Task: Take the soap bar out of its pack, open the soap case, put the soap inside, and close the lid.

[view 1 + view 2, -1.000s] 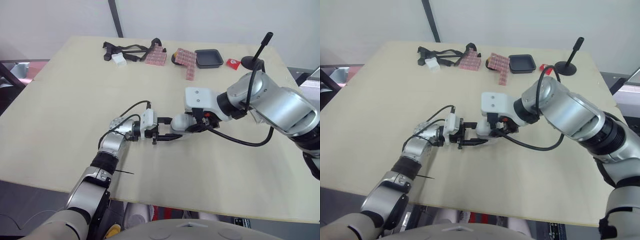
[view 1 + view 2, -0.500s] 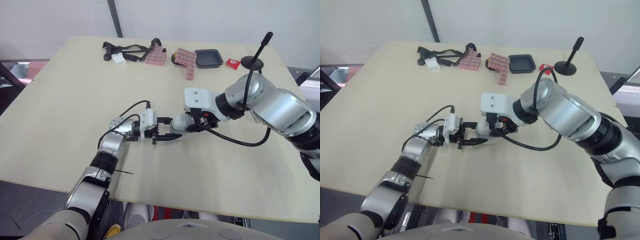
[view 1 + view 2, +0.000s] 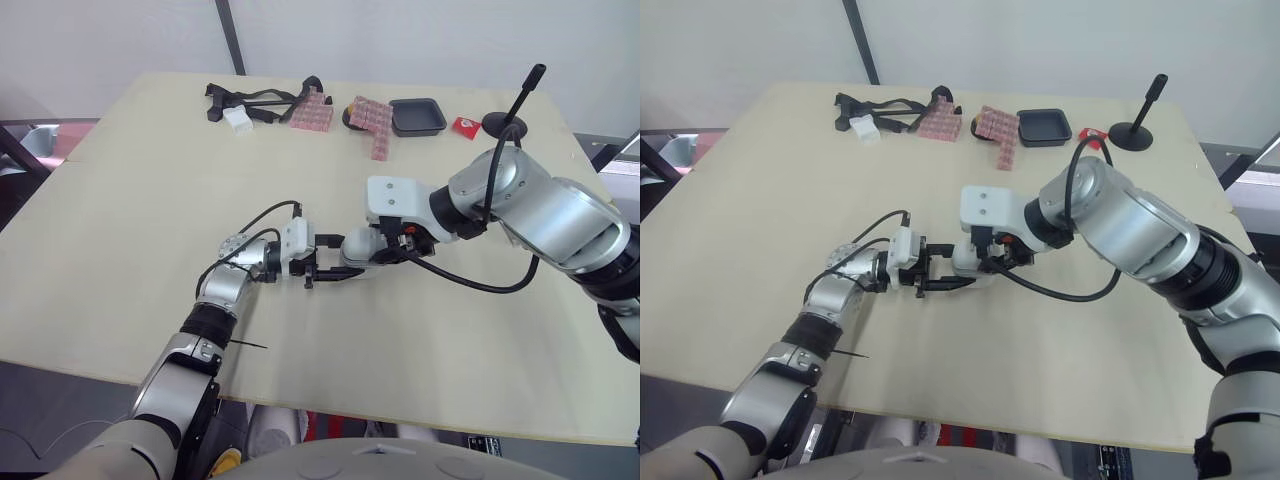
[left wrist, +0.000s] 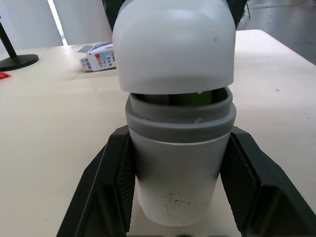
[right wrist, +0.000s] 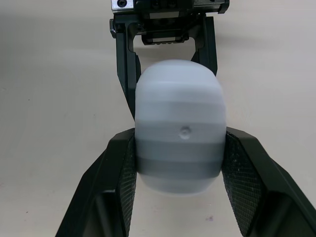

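Bright, even light from overhead across the pale beige wooden table (image 3: 120, 220), with soft, faint shadows and no hard edges. There's a gentle sheen on the white rounded plastic soap case (image 4: 173, 44), and a bright strip (image 4: 57, 19) glares white behind it.

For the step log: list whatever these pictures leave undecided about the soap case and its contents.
- Soap: left wrist view, a dark greenish strip under the lid; lid and soap case wall hide the rest.
- Any hinge or catch: right wrist view, blurred between the jaws of the right gripper.
- Eye views: case too small, crowded by the left gripper.
- Box print: left wrist view, too small.
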You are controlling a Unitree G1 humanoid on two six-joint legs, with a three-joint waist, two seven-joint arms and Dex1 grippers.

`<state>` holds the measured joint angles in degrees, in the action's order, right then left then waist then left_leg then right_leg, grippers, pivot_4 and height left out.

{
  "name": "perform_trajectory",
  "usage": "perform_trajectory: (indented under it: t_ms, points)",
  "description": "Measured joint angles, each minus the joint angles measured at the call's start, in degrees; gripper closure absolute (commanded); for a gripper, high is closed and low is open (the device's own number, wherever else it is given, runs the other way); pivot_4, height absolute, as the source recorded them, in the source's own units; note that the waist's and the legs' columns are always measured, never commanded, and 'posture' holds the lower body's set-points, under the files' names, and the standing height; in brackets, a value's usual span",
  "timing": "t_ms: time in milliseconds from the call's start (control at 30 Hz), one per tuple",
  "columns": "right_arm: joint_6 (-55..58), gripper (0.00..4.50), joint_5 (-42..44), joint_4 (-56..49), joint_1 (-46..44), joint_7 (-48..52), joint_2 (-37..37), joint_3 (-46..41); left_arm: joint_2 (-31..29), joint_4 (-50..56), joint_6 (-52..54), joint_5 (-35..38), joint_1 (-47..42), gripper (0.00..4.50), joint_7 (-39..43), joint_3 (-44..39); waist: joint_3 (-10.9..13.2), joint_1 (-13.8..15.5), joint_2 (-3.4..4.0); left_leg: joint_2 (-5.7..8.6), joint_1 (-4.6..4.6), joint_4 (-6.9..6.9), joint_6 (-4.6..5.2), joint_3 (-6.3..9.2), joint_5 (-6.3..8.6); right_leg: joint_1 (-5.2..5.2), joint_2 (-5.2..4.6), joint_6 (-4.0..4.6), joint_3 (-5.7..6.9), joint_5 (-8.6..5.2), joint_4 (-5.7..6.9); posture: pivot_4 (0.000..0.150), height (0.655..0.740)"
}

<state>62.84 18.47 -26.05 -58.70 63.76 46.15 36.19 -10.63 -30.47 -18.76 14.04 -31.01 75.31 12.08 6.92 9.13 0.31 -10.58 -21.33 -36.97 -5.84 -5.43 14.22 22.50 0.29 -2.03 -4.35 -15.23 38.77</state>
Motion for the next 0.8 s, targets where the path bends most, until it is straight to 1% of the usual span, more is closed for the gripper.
perform_trajectory:
  t_ms: [100,133,167,500,667,800]
  points:
    - [-0.01,0.55,0.00,-0.05,0.03,0.07,-0.01,0.46,0.04,0.00,-0.01,-0.05,-0.01,2.59,-0.30,-0.02,0.00,0.00,0.00,0.00,0.00,0.00,0.00,0.00,0.00,0.00,0.00,0.00,0.00,0.00,0.02,0.150,0.7400]
    - [-0.01,0.13,0.00,-0.09,0.16,0.07,-0.02,0.64,0.04,0.00,-0.01,-0.06,0.00,2.59,-0.32,-0.02,0.00,0.00,0.00,0.00,0.00,0.00,0.00,0.00,0.00,0.00,0.00,0.00,0.00,0.00,0.02,0.150,0.7400]
    - [-0.01,0.03,0.00,-0.11,0.19,0.06,-0.02,0.83,0.03,0.00,-0.01,-0.07,0.00,2.59,-0.33,-0.03,0.00,0.00,0.00,0.00,0.00,-0.01,0.00,0.00,0.00,0.01,0.00,0.00,0.00,0.00,0.02,0.150,0.7400]
    - [-0.15,0.03,-0.10,-0.27,0.18,-0.19,0.55,1.09,0.08,0.00,-0.43,-0.09,-0.01,2.59,-0.43,-0.04,0.00,0.02,0.00,0.00,0.01,-0.02,0.00,0.00,0.00,0.02,0.00,0.00,0.00,0.00,0.05,0.150,0.7400]
    - [0.57,0.03,0.15,-2.69,1.41,-0.21,4.31,-1.78,0.12,-0.02,-0.46,-0.10,0.00,2.59,-0.58,-0.13,0.00,0.19,0.00,0.00,-0.03,-0.03,0.00,0.00,0.00,0.02,0.00,0.00,0.00,0.00,0.04,0.150,0.7400]
    - [1.91,0.03,1.07,-5.84,5.56,-0.13,8.55,-4.12,-0.15,-0.03,-0.48,-0.07,0.00,2.59,-0.63,-0.27,0.00,0.25,-0.01,0.01,-0.04,-0.04,0.01,0.00,0.01,0.02,-0.02,0.00,-0.02,0.00,0.04,0.150,0.7400]
